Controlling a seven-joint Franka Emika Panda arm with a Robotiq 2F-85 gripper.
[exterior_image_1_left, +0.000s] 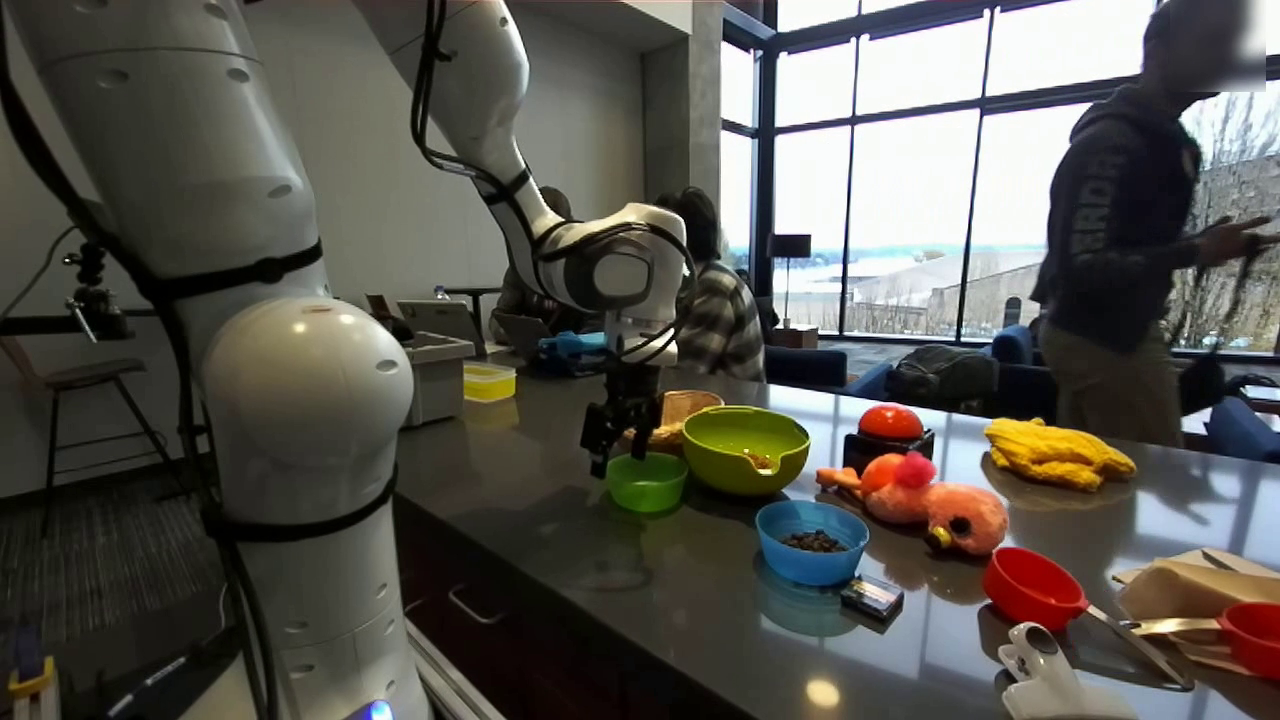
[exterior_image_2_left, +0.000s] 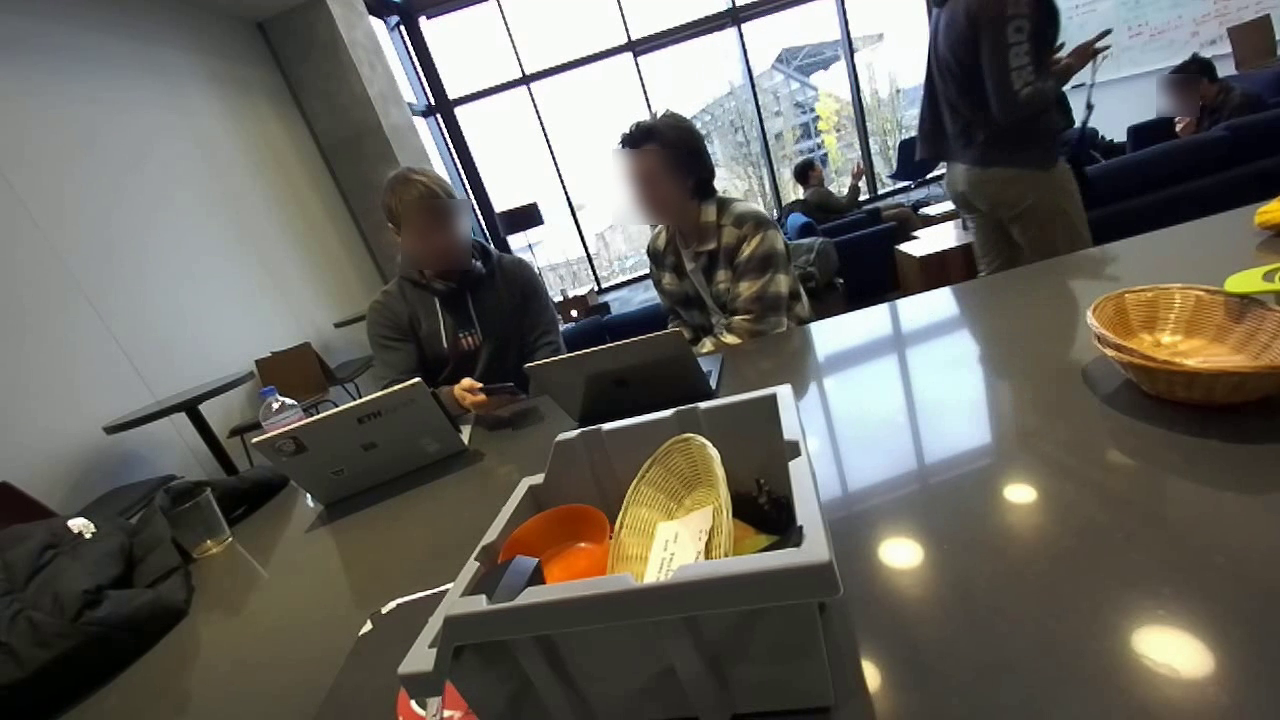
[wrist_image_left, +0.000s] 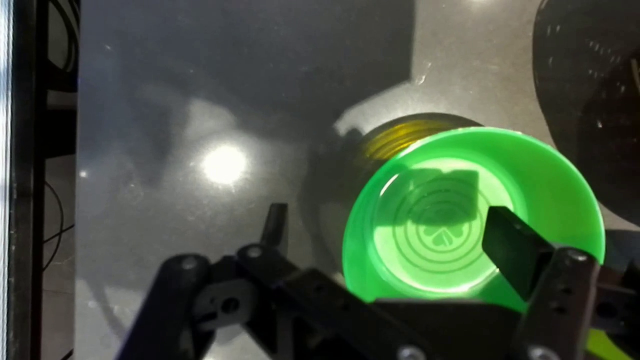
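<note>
Left to right in an exterior view: gripper (exterior_image_1_left: 620, 460), jaws apart, one finger outside the green bowl (exterior_image_1_left: 648, 491), one over its interior; green bowl on the counter (exterior_image_1_left: 530, 480); lime bowl (exterior_image_1_left: 730, 472) just beside; blue bowl (exterior_image_1_left: 812, 568) containing dark pieces (exterior_image_1_left: 815, 541).

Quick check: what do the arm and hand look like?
The arm is glossy white with rounded joints; black cables run along it, held by black straps, and a blue light glows low down. The hand is black, with jointed links, round screws and blocky fingertips.
</note>
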